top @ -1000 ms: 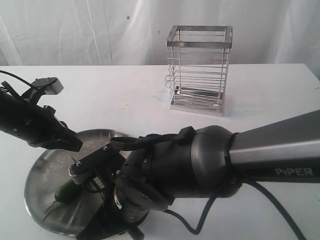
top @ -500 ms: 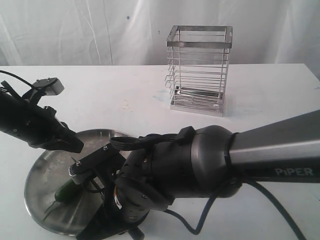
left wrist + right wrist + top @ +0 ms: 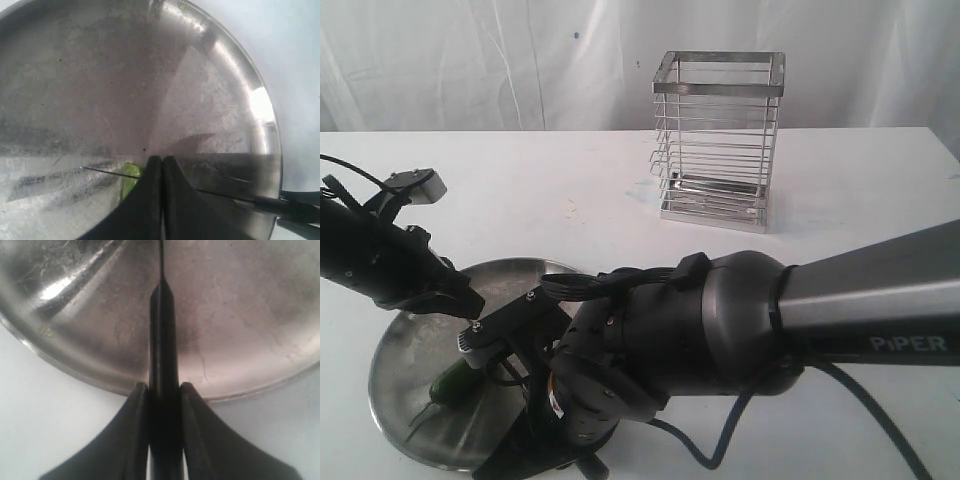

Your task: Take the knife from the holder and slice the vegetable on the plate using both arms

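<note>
Step in hand: we judge the knife is already out of the holder (image 3: 718,140), so the work now is the slicing over the plate (image 3: 75,75).
Knife (image 3: 162,330): its slim dark handle runs in over the plate's rim. The thin blade reaches on across the plate's floor, edge-on in both wrist views.
Right gripper (image 3: 163,386): just outside the plate's rim, with both fingers clamped on the knife handle, one on each side.
Left gripper (image 3: 161,161): over the plate, fingers pressed together with nothing between them.
Vegetable (image 3: 453,380): a small glossy green pepper lying on the plate's floor, on the side nearer the camera. In the left wrist view a bit of green shows just beside the closed fingertips and close to the blade line. We cannot tell whether the tips touch it.
Holder: standing upright on the white tabletop (image 3: 570,200), well apart from the plate, with no knife in it.
How the pepper will handle: we expect it to be light, smooth-skinned and rounded, so apt to roll or skid on the steel. It is also soft enough to crush under a hard pinch.
Where to hold: we would pin it gently toward the stem end, clear of the blade.
How the knife will handle: light and stiff, but the narrow handle could twist in the grip as the blade presses down.
</note>
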Motion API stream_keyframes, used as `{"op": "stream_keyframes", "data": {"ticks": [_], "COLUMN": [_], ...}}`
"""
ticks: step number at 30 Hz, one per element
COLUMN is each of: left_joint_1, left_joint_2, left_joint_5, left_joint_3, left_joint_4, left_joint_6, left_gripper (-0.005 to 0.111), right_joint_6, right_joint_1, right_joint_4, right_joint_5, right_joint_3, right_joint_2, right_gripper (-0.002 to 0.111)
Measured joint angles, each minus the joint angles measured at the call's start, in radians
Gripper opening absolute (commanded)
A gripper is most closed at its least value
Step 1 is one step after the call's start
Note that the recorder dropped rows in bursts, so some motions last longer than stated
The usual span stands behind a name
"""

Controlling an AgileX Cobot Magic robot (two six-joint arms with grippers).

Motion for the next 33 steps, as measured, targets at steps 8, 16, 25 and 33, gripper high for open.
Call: {"op": "stream_keyframes", "data": {"ticks": [8,16,25,33], "left_joint_1": [0.0,-0.04,-0.042,-0.042], "left_joint_2": [0.0,0.055,0.155,0.062], "left_joint_5": [-0.011,-0.065,-0.116,-0.078], "left_joint_3": [0.0,0.0,-0.009,-0.055], "left_joint_4": [-0.001,0.001,0.001,0.058], "left_joint_6": [0.0,0.022,0.002,-0.002], "left_gripper": [0.0,0.0,0.0,0.0], "right_joint_6": [0.0,0.0,-0.009,-0.01], "right_joint_1": [0.0,0.0,0.006,0.006], "right_joint_4": [0.0,0.0,0.002,0.002], "right_joint_5": [0.0,0.0,0.002,0.017], "right_joint_3": [0.0,0.0,0.0,0.0], "right_joint_2": [0.0,0.0,0.0,0.002], "right_gripper": [0.0,0.0,0.0,0.0]}}
